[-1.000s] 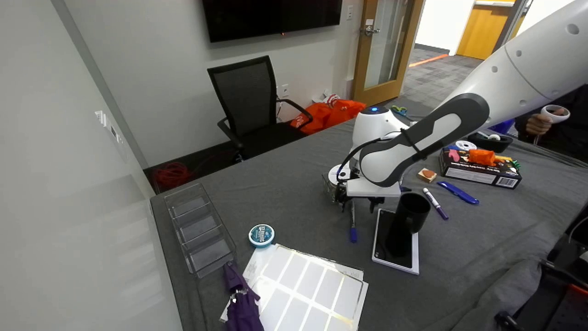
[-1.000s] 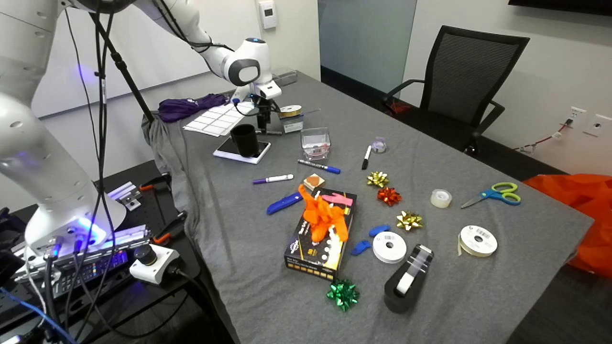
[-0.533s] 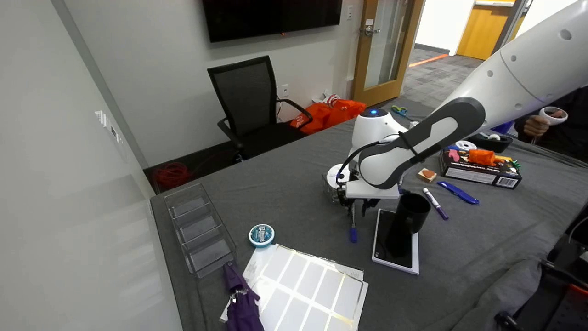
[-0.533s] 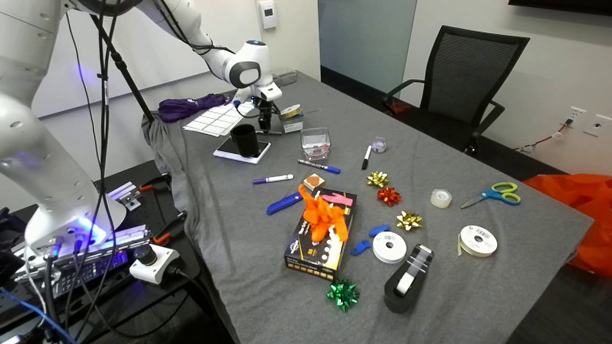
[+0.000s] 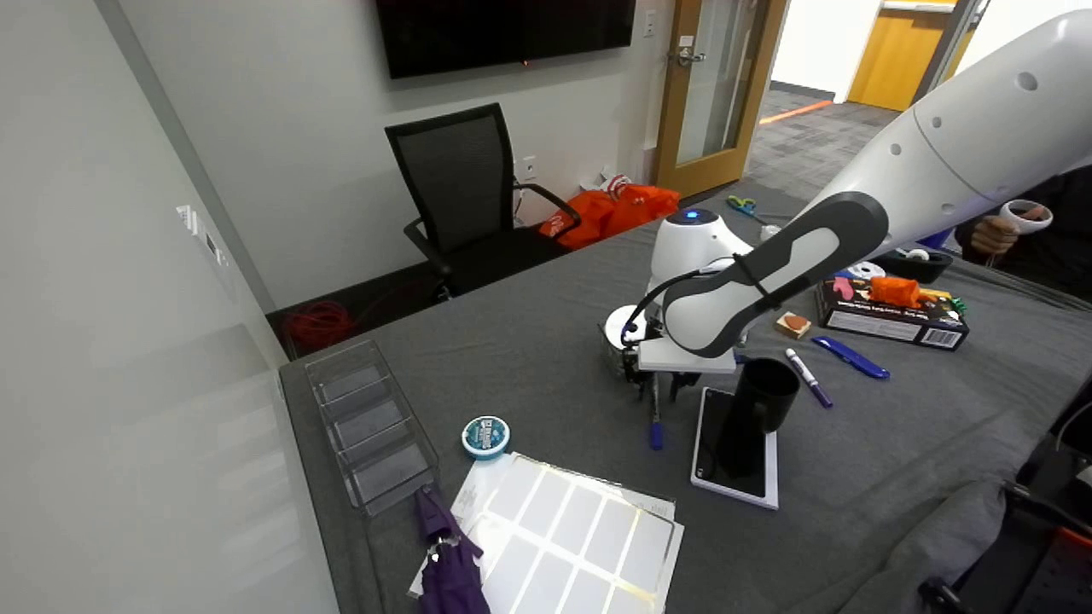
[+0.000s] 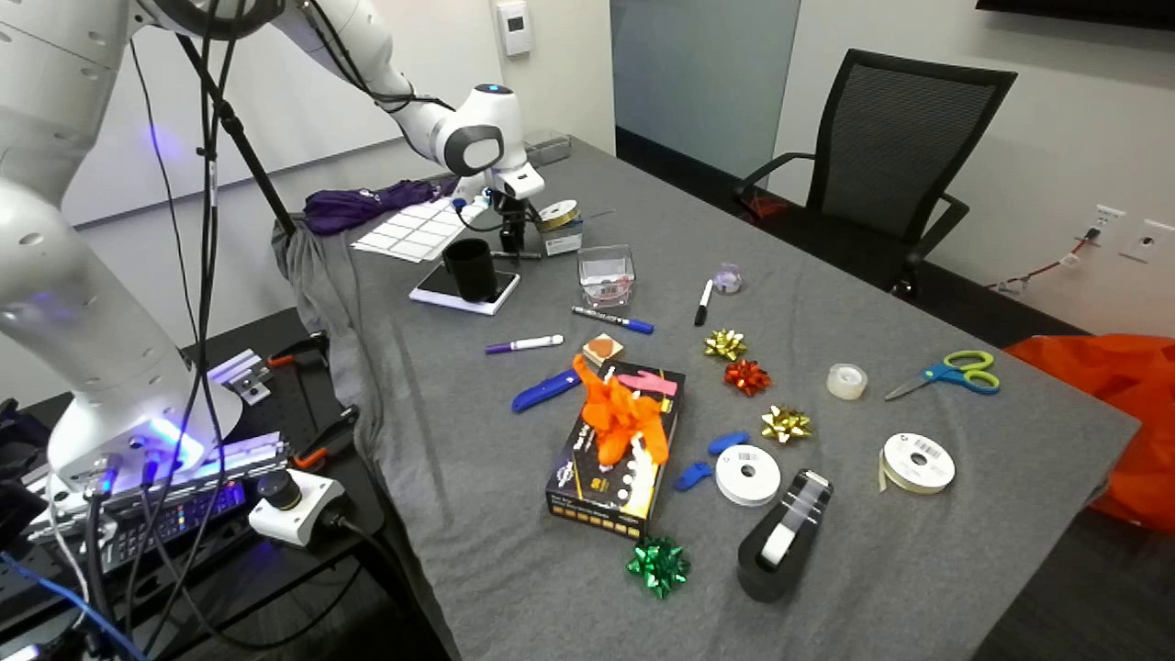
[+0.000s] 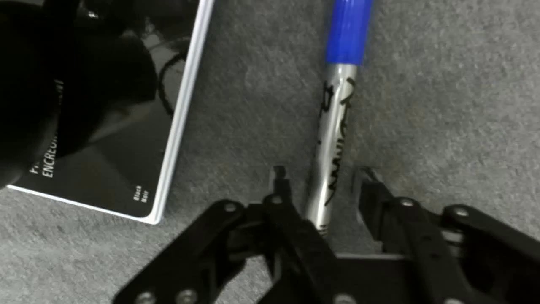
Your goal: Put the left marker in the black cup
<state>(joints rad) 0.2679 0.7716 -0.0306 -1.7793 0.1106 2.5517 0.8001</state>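
The end effector (image 7: 323,173) stands with its fingers spread on either side of a silver-bodied, blue-capped marker (image 7: 336,116), a gap showing at each flank in the wrist view, while the marker lies on the cloth-covered counter (image 5: 554,384). The approach looks nearly complete; the grasp is not yet made, and whether the fingertips sit low enough for it is hard to tell. In both exterior views the black cup (image 5: 765,394) stands upright nearby on a flat black-and-white slab (image 5: 742,477), no marker rising from its rim. Closing, lifting, the short carry across and the release into the cup all appear to remain
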